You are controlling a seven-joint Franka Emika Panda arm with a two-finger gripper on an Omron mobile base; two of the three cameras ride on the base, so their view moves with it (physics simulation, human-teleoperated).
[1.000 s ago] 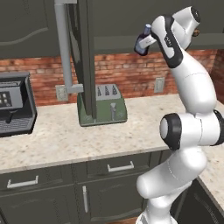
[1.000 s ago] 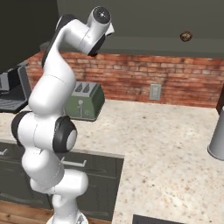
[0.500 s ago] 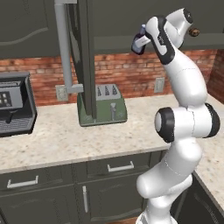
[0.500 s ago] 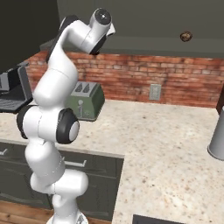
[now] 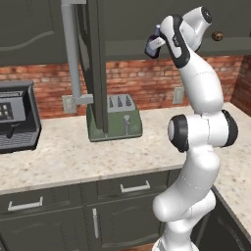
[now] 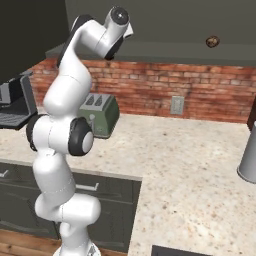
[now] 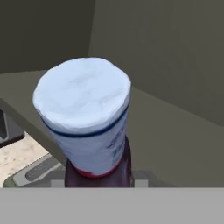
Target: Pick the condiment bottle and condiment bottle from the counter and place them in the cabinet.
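Carrying the condiment bottle (image 7: pixel 87 118) up at cabinet (image 5: pixel 44 24) height, gripper (image 5: pixel 156 45) clamped on it, well above the counter (image 5: pixel 98 157); swung leftward toward the open cabinet door (image 5: pixel 95 63) over the last second, so placing looks close, second bottle still to fetch

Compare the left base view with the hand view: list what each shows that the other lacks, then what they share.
Left base view alone: the brick wall, a wall outlet, the drawer fronts and the arm's white body. Hand view alone: the condiment bottle seen end-on, white with a dark body below, and the cabinet interior behind it. Both: that bottle, held up at the cabinet opening by the gripper, the green toaster, the coffee machine and the speckled counter.
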